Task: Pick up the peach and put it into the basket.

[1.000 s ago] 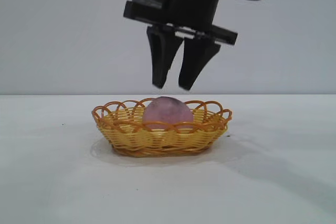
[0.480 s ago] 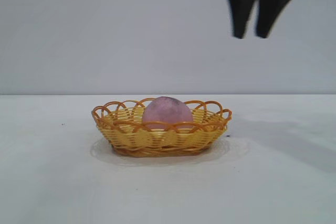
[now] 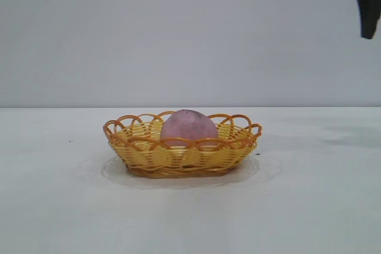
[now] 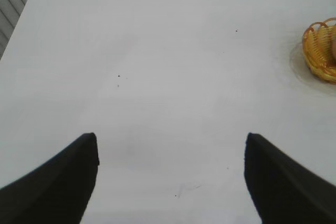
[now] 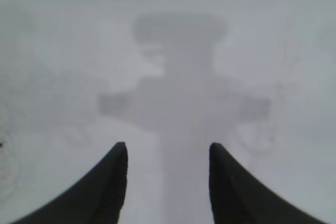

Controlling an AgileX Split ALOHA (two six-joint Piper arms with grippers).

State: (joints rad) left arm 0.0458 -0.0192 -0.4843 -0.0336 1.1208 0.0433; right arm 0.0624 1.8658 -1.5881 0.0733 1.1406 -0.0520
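The peach [image 3: 189, 125] rests in the basket [image 3: 178, 157] as the right hand [image 5: 168, 182], spread and empty, has pulled away to the upper right; job apparently done.

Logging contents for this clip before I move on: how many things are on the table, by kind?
Peach: 1, lying in the basket
Basket: 1, on the white table
Total: 2
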